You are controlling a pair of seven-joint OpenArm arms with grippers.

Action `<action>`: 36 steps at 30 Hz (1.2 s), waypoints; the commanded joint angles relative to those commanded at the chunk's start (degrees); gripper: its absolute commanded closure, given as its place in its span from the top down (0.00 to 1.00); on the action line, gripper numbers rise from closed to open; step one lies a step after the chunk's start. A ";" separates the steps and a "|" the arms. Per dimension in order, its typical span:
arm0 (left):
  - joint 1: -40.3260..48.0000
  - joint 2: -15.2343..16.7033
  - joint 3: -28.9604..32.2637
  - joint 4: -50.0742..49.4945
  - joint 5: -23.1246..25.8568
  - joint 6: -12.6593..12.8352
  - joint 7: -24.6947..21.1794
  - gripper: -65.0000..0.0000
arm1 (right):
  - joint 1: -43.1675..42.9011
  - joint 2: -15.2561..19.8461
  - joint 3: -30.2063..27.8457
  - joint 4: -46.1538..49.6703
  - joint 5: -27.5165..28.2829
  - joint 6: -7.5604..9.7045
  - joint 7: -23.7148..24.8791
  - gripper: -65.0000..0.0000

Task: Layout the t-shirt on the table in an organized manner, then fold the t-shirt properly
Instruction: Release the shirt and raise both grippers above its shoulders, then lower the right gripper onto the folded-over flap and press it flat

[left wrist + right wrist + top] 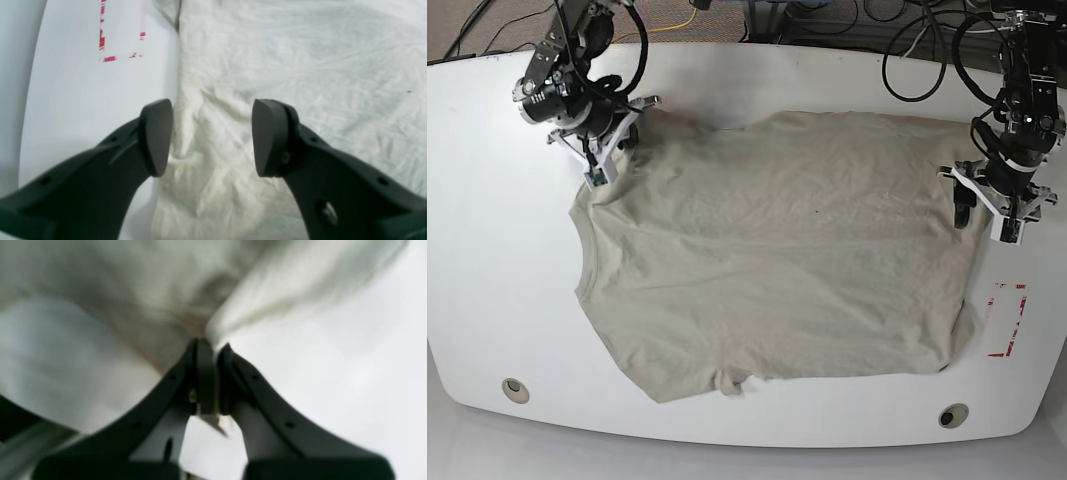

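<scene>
The beige t-shirt point(777, 250) lies spread and wrinkled across the white table point(487, 250), neckline toward the left. My right gripper point(598, 172) at the shirt's upper-left corner is shut on a pinch of the fabric; in the right wrist view the gripper point(211, 344) has cloth point(267, 296) bunched between the fingertips and lifted off the table. My left gripper point(984, 218) is open over the shirt's right edge. In the left wrist view the gripper point(212, 136) straddles that edge, with the shirt point(300, 66) filling the right side and nothing held.
A red tape rectangle point(1007, 320) lies right of the shirt, also seen in the left wrist view point(106, 46). Grommet holes sit at the front left point(515, 390) and front right point(953, 415). Cables point(907, 60) hang past the back edge.
</scene>
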 joint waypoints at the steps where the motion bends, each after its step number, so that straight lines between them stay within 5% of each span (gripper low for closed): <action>1: 0.00 0.00 0.00 0.00 0.00 0.00 0.00 0.54 | 1.14 -0.18 0.00 0.00 0.79 0.00 -0.04 0.05; 11: 2.02 -0.26 -0.18 0.00 0.00 0.00 0.00 0.54 | 14.95 -2.11 -4.13 -7.03 1.76 0.00 0.53 0.06; 29: 3.69 0.00 -0.18 0.00 0.09 0.00 0.00 0.54 | 32.88 -1.76 -10.55 -41.76 1.58 0.00 17.58 0.08; 32: 3.69 0.00 -0.18 -0.09 0.09 0.00 0.00 0.54 | 34.81 -1.23 -12.31 -45.45 1.58 0.00 18.20 0.25; 36: 3.69 0.09 -0.18 -0.09 0.09 0.00 0.00 0.54 | 34.81 -0.53 -13.89 -45.71 2.02 0.00 18.02 0.62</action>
